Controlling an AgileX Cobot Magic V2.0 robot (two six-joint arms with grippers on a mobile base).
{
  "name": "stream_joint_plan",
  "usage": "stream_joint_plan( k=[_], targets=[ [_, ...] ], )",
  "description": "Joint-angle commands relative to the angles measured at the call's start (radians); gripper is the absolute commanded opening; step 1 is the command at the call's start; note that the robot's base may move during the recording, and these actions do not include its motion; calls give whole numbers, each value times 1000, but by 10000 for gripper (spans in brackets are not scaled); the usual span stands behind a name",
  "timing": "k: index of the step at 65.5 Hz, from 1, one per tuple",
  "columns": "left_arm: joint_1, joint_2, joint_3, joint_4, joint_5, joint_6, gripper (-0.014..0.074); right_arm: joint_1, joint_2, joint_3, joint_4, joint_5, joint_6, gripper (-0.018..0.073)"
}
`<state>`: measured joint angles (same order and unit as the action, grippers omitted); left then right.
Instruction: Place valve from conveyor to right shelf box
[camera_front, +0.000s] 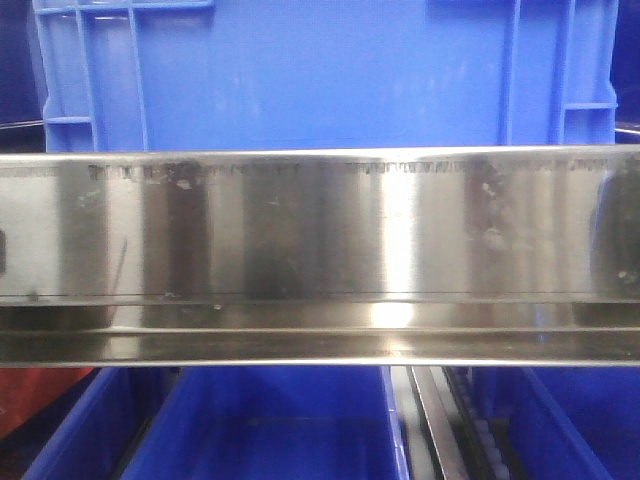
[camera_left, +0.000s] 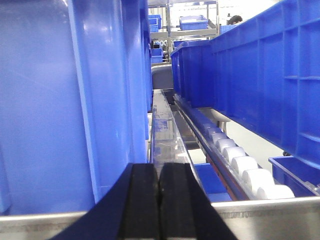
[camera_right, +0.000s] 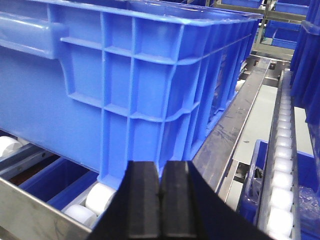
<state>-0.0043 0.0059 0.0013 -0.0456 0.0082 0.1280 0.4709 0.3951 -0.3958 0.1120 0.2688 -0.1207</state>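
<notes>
Both the left gripper (camera_left: 159, 200) and right gripper (camera_right: 161, 205) hang empty, jaws together, facing the right shelf (camera_front: 320, 240) and its blue boxes (camera_right: 125, 85), no valve in view.

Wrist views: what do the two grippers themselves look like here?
Left gripper and right gripper look alike: two flat, matte black rectangular fingers, with black angled bodies widening toward the bottom edge. No cables, markings or arm links are visible.

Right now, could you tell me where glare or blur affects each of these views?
Front view: a bright vertical glare streak on the steel shelf rail, and the whole picture is soft. Left wrist view: the shut left claw is blurred up close, and the background is overexposed. Right wrist view: soft sheen on the blue box above the shut right claw.
</notes>
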Motion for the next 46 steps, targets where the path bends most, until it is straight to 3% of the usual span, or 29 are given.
stream_joint_plan(
  k=[1,29,34,46],
  targets=[
    [3,-6,-1,-6,-26,-8,-111,1,-6,1,-7,-23,-1,-158],
    [3,-6,-1,-6,-26,-8,-111,-14,-12,5,-13,-23,-1,-158],
    [3,-6,-1,-6,-26,-8,-111,-61,-32,24,-13,-43,-1,-158],
    [3,-6,-1,-6,-26,-8,-111,-260,-164,130,-7,-84,13,-158]
  ],
)
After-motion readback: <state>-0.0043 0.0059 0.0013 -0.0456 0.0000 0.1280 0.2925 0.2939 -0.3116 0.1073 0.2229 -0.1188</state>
